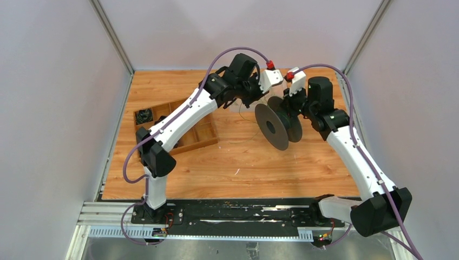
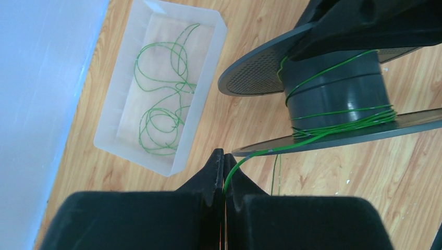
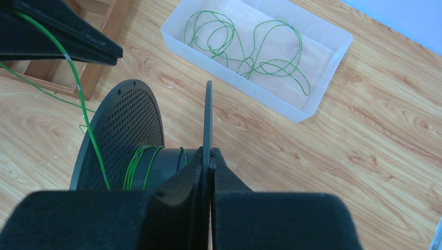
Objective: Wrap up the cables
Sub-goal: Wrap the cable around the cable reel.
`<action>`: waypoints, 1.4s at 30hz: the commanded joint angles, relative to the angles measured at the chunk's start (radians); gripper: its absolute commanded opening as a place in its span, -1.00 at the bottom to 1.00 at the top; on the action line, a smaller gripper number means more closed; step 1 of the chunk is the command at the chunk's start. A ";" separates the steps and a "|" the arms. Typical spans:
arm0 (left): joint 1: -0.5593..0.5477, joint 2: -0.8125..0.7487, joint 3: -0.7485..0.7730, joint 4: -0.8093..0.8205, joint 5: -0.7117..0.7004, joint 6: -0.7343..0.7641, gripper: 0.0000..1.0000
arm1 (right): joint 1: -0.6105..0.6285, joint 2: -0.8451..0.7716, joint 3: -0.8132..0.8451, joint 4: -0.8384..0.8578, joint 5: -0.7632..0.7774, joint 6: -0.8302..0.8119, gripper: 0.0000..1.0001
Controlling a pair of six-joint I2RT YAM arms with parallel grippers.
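Thin green cables (image 2: pixel 333 127), one strand nipped in left gripper (image 2: pixel 223 155) tips and wound few turns on spool (image 2: pixel 333 88) just ahead, rest in loose loops farther ahead-left

White arms (image 1: pixel 189 111), black joints (image 1: pixel 157 157), purple cords (image 1: pixel 243 48).

- I get the top cam high behind both arm bases, looking down from far off, whole tabletop (image 1: pixel 238 162) in frame.
- Left wrist cam looks along the left fingers (image 2: pixel 211 176), close on the spool (image 2: pixel 333 88).
- Right wrist cam looks along the right fingers (image 3: pixel 200 177), same spool, other side.
- Both wrist views share spool, clear bin (image 2: pixel 204 88), cables (image 2: pixel 177 89).
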 commanded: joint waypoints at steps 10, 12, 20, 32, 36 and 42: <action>0.060 0.012 -0.034 0.003 0.061 -0.024 -0.99 | 0.013 -0.028 0.047 -0.003 -0.054 -0.002 -0.99; 0.071 0.010 -0.046 0.008 0.065 -0.025 -0.99 | 0.011 -0.030 0.054 -0.008 -0.069 -0.002 -0.99; 0.110 0.000 -0.114 0.050 0.074 -0.030 -0.94 | -0.004 -0.032 0.072 -0.015 -0.148 0.017 -0.99; 0.146 -0.093 -0.376 0.211 0.083 -0.092 -0.81 | -0.041 -0.033 0.094 -0.016 -0.226 0.068 -0.99; 0.158 -0.112 -0.436 0.248 0.106 -0.107 -0.80 | -0.047 -0.033 0.097 -0.016 -0.230 0.071 -0.99; 0.185 -0.128 -0.472 0.274 0.170 -0.135 -0.70 | -0.056 -0.040 0.095 -0.016 -0.225 0.071 -0.99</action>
